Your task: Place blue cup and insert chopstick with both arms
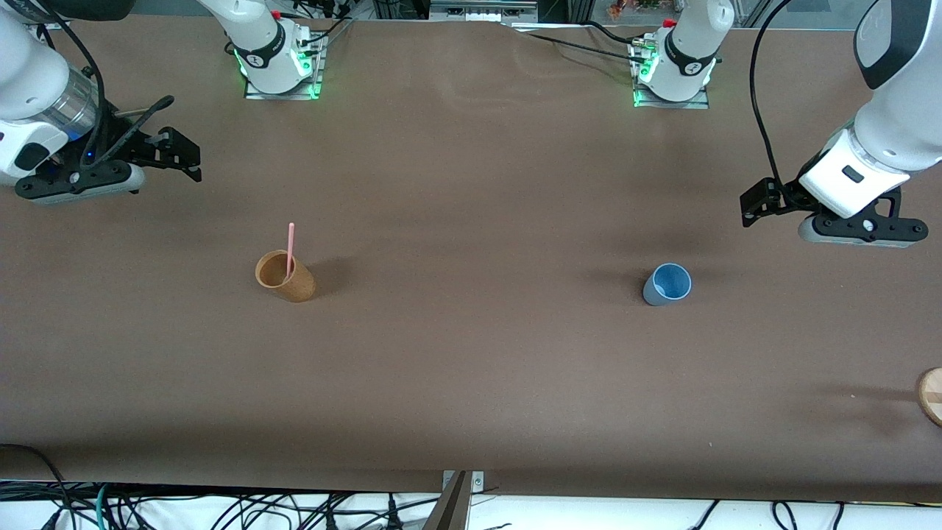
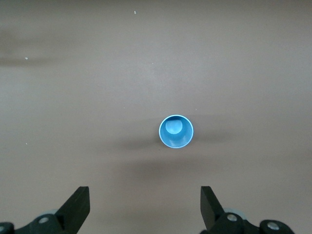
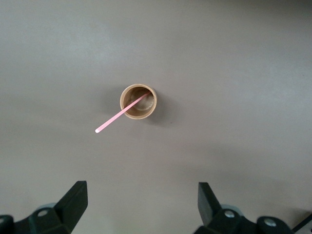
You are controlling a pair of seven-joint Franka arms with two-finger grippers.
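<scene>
The blue cup (image 1: 668, 284) stands upright and empty on the brown table toward the left arm's end; it also shows in the left wrist view (image 2: 176, 131). The pale pink chopstick (image 1: 291, 246) stands leaning inside the orange-tan cup (image 1: 284, 277) toward the right arm's end; both show in the right wrist view, the chopstick (image 3: 114, 119) and the cup (image 3: 138, 102). My left gripper (image 1: 759, 202) (image 2: 145, 192) is open and empty, up over bare table beside the blue cup. My right gripper (image 1: 179, 152) (image 3: 142, 187) is open and empty, up over bare table beside the orange-tan cup.
A round wooden object (image 1: 932, 395) shows partly at the table's edge at the left arm's end, nearer to the front camera than the blue cup. The two arm bases (image 1: 280, 66) (image 1: 673, 70) stand at the table's back edge.
</scene>
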